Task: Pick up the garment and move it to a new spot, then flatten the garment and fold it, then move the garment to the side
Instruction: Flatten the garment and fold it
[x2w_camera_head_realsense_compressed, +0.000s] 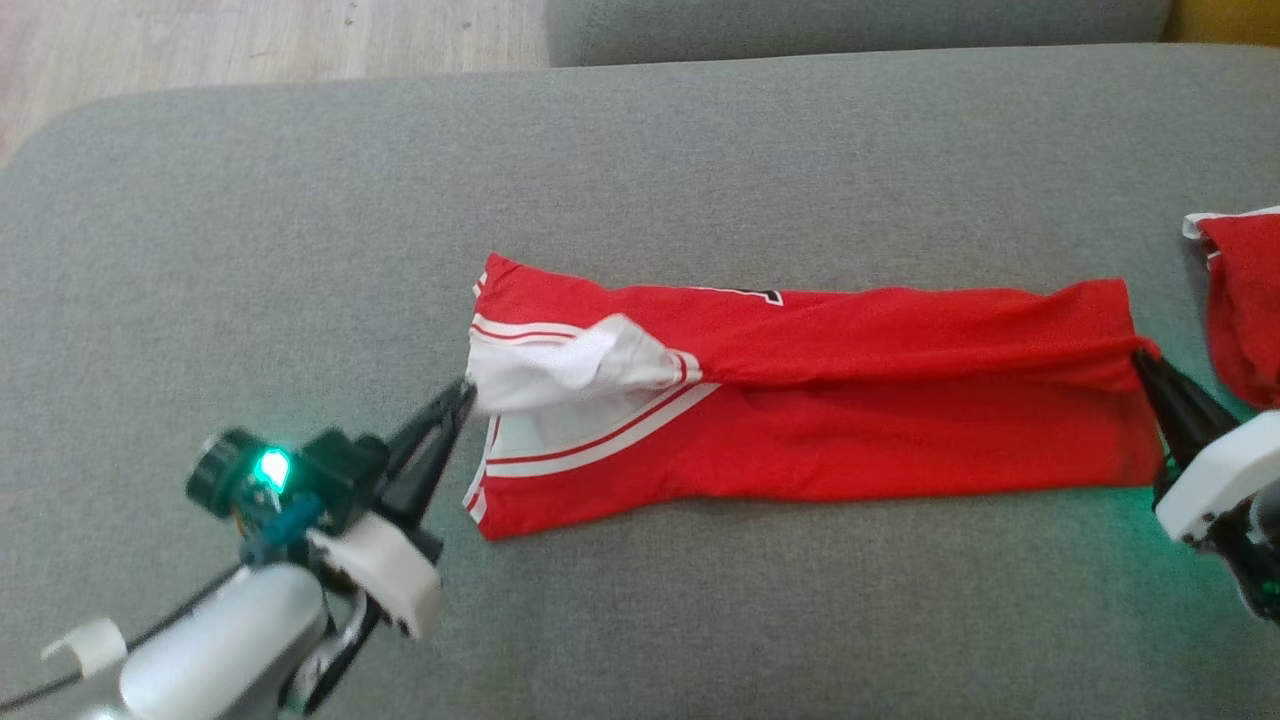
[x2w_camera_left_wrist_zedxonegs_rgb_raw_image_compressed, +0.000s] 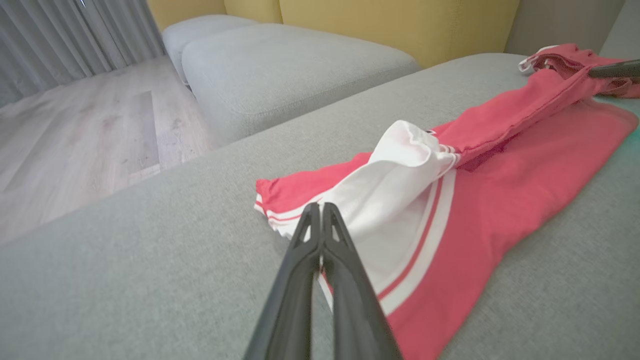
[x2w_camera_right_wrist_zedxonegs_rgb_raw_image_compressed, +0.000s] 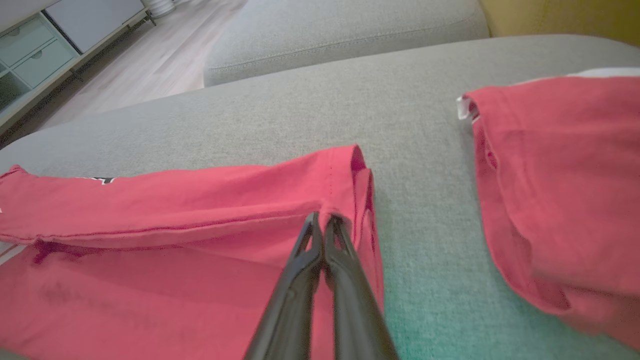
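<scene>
The garment (x2w_camera_head_realsense_compressed: 850, 400) is a red jersey with white trim, lying folded lengthwise in a long band across the grey cushion (x2w_camera_head_realsense_compressed: 600, 170). At its left end my left gripper (x2w_camera_head_realsense_compressed: 468, 392) is shut on the white edge. In the left wrist view its tips (x2w_camera_left_wrist_zedxonegs_rgb_raw_image_compressed: 320, 206) rest together on the white cloth (x2w_camera_left_wrist_zedxonegs_rgb_raw_image_compressed: 395, 190). My right gripper (x2w_camera_head_realsense_compressed: 1140, 355) is shut on the red hem at the right end. The right wrist view shows the fabric (x2w_camera_right_wrist_zedxonegs_rgb_raw_image_compressed: 150, 210) puckering around those tips (x2w_camera_right_wrist_zedxonegs_rgb_raw_image_compressed: 322, 216). The upper layer is folded down over the lower one.
A second red garment (x2w_camera_head_realsense_compressed: 1240, 300) lies on the cushion just right of my right gripper, also seen in the right wrist view (x2w_camera_right_wrist_zedxonegs_rgb_raw_image_compressed: 560, 190). Another grey cushion (x2w_camera_left_wrist_zedxonegs_rgb_raw_image_compressed: 290, 65) and wooden floor (x2w_camera_left_wrist_zedxonegs_rgb_raw_image_compressed: 90, 130) lie beyond the far edge. A yellow backrest (x2w_camera_left_wrist_zedxonegs_rgb_raw_image_compressed: 400, 20) stands behind.
</scene>
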